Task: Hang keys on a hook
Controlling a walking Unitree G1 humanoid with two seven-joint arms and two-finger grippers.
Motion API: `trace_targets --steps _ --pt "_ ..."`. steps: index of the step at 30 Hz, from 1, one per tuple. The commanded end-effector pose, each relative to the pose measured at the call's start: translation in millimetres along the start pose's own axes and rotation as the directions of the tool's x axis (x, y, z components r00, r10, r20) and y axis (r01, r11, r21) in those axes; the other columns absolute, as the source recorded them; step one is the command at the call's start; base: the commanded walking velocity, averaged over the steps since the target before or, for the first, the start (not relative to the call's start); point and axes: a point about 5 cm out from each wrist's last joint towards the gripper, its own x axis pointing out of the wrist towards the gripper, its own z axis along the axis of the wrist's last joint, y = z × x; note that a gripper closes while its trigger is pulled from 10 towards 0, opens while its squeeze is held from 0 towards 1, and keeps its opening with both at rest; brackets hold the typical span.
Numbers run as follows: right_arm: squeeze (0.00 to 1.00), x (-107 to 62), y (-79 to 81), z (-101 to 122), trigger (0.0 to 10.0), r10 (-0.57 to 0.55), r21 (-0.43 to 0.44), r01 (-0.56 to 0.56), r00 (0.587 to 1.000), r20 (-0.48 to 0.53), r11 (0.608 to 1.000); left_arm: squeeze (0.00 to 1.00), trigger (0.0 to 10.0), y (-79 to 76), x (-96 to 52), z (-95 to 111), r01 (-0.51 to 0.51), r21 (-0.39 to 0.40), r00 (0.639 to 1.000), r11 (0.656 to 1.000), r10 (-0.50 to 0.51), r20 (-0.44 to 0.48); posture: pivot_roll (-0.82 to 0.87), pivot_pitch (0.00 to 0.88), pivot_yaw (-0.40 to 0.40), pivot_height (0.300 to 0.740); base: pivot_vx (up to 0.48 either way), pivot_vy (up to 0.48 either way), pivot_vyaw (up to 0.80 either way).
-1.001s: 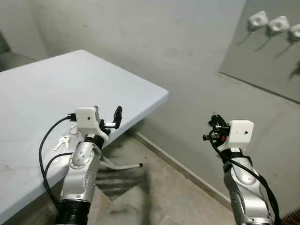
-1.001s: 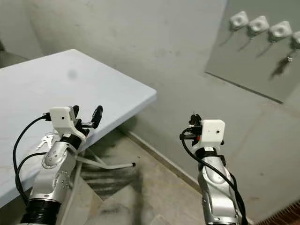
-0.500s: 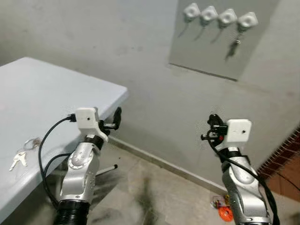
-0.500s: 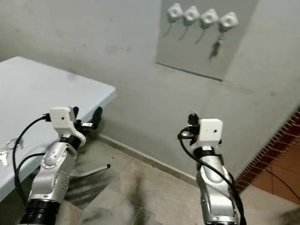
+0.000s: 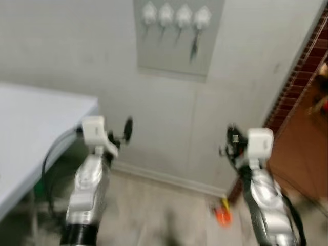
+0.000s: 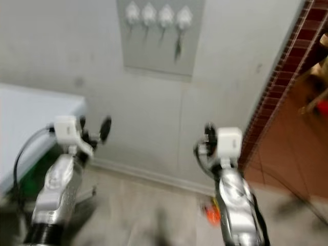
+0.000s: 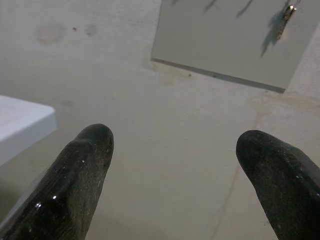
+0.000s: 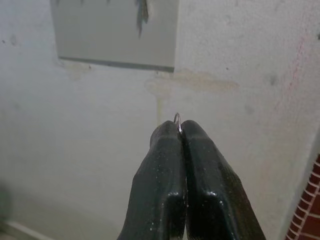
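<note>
Hooks point(image 5: 175, 15), four on the wall; right pincer point(image 8: 180, 131) pinching a key ring point(image 8: 177, 119), left pincer point(image 7: 175, 165) wide

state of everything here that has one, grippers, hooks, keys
left gripper: jaws wide open, empty, facing the wall
right gripper: jaws shut on a key ring, its thin metal loop peeking out at the tips
hooks: four in a row on the wall panel
hung keys: dangling from the rightmost hook; other three look bare
table: standing by the wall

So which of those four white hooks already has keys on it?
The rightmost hook: a dark bunch of keys dangles beneath it, while the other three hang bare.
</note>
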Motion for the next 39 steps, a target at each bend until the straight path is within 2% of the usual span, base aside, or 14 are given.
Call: trace_targets --steps 1,15,19,31,39 --pt "0.0 2.1 3.8 6.2 10.0 0.005 0.011 -0.005 1.0 0.025 1.0 0.0 10.0 3.0 1.2 4.9 -0.003 0.021 1.0 1.0 0.003 0.01 -0.02 0.0 -0.002 0.732 0.0 0.0 0.0" --pt "0.0 2.4 4.7 5.2 10.0 0.006 0.007 -0.006 1.0 0.014 1.0 0.0 10.0 2.5 1.3 1.9 -0.016 -0.002 1.0 1.0 0.016 -0.016 -0.02 0.0 -0.004 0.732 0.0 0.0 0.0" --pt "0.0 3.0 5.2 5.7 10.0 0.005 0.004 -0.005 1.0 0.016 1.0 0.0 10.0 1.9 1.1 5.7 -0.008 0.001 1.0 1.0 0.008 0.015 -0.02 0.0 -0.003 0.732 0.0 0.0 0.0" --pt "0.0 3.3 7.9 11.0 10.0 0.014 0.022 -0.015 0.999 0.048 1.0 0.0 10.0 4.4 0.6 6.9 -0.009 0.022 1.0 1.0 0.009 0.003 -0.01 0.0 0.002 0.732 0.0 0.0 0.0" --pt "0.0 0.5 10.4 11.9 10.0 0.024 0.039 -0.027 0.998 0.061 0.999 0.0 10.0 5.7 -0.3 10.9 -0.005 0.019 1.0 1.0 0.005 0.014 -0.01 0.0 0.008 0.732 0.309 0.0 0.0"
